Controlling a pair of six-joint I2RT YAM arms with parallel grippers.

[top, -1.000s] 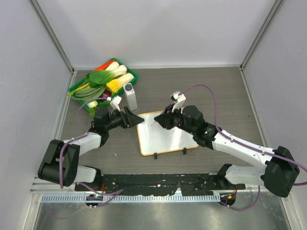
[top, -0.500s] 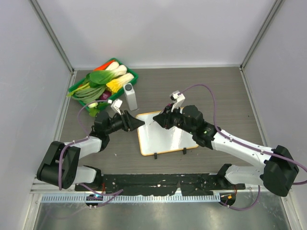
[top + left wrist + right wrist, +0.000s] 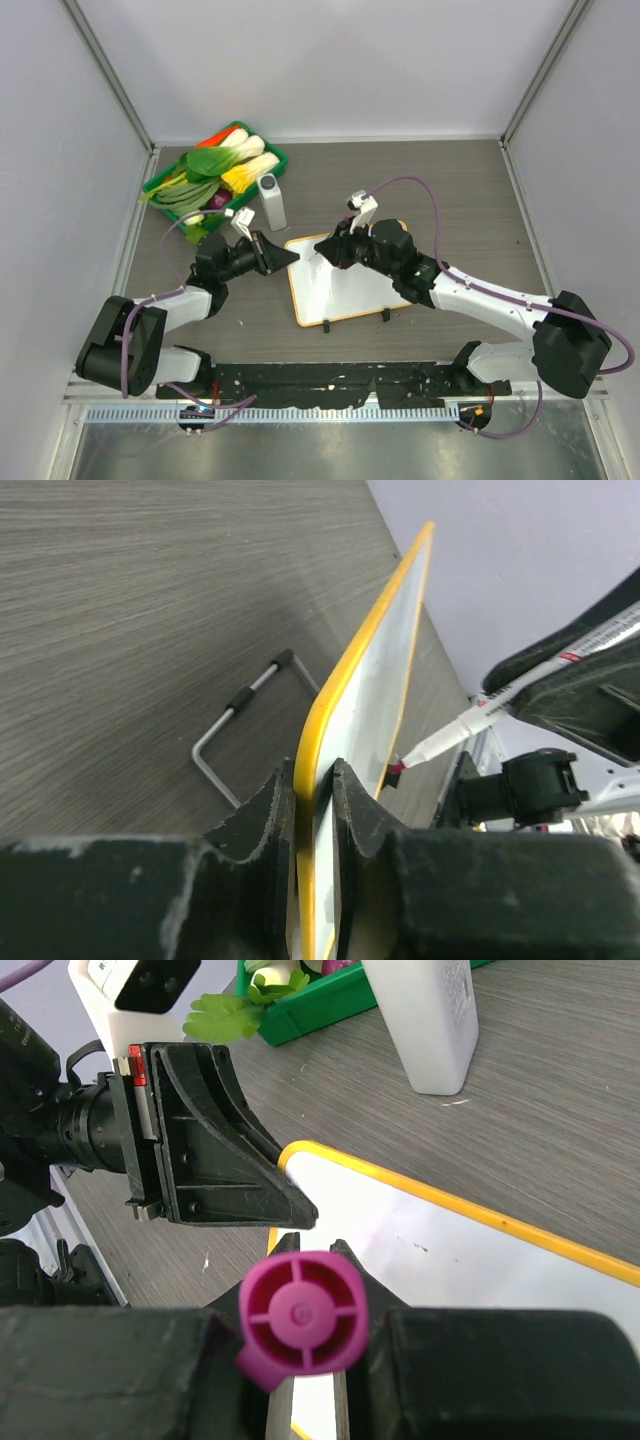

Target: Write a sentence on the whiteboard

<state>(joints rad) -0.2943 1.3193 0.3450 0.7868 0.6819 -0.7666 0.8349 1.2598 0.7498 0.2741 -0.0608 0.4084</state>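
Note:
The whiteboard (image 3: 352,284), white with an orange frame, stands tilted on the table. My left gripper (image 3: 291,257) is shut on its far-left corner; in the left wrist view the frame edge (image 3: 362,685) runs between the closed jaws of my left gripper (image 3: 313,780). My right gripper (image 3: 334,250) is shut on a marker (image 3: 303,1315) with a magenta end cap. The marker's tip (image 3: 398,767) sits at the board's top-left area. No sentence shows on the white face (image 3: 450,1250).
A green basket of vegetables (image 3: 215,170) stands at the back left, with a white bottle (image 3: 271,200) upright beside it. Two black clip feet (image 3: 326,323) sit on the board's near edge. A bent metal wire (image 3: 236,727) stand props the board up.
My left gripper's jaws have closed onto the whiteboard's corner. The right arm has shifted a little to the left with the marker.

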